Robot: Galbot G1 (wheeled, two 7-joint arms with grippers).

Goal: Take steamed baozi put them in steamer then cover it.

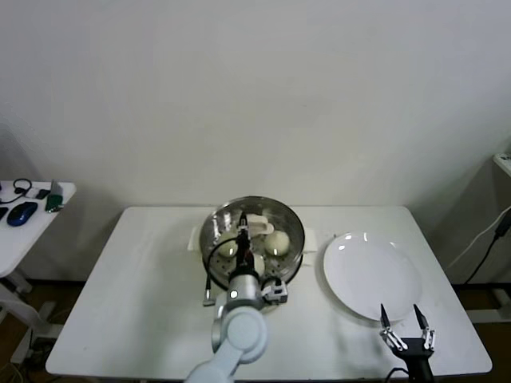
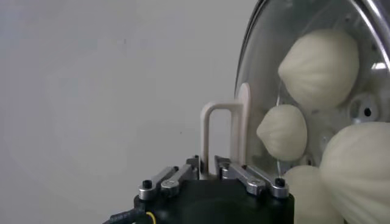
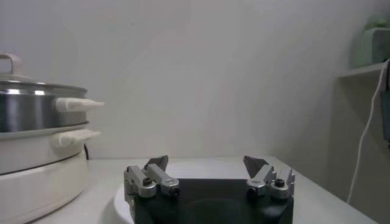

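The steamer (image 1: 292, 226) stands at the table's middle back, with the cover lying on it. My left gripper (image 1: 246, 233) reaches over it and is shut on the cover's cream handle (image 2: 210, 131). Through the glass cover (image 2: 259, 79) I see several steamed baozi (image 2: 320, 67) on the perforated tray; three show in the head view (image 1: 277, 242). My right gripper (image 1: 406, 321) is open and empty, low over the near edge of the white plate (image 1: 371, 275). In the right wrist view the steamer (image 3: 36, 109) stands covered beyond that gripper (image 3: 207, 163).
The flat white plate lies right of the steamer with nothing on it. A small side table (image 1: 28, 227) with a mouse and headphones stands at the far left. The white work table's (image 1: 136, 279) front edge is close to both arms.
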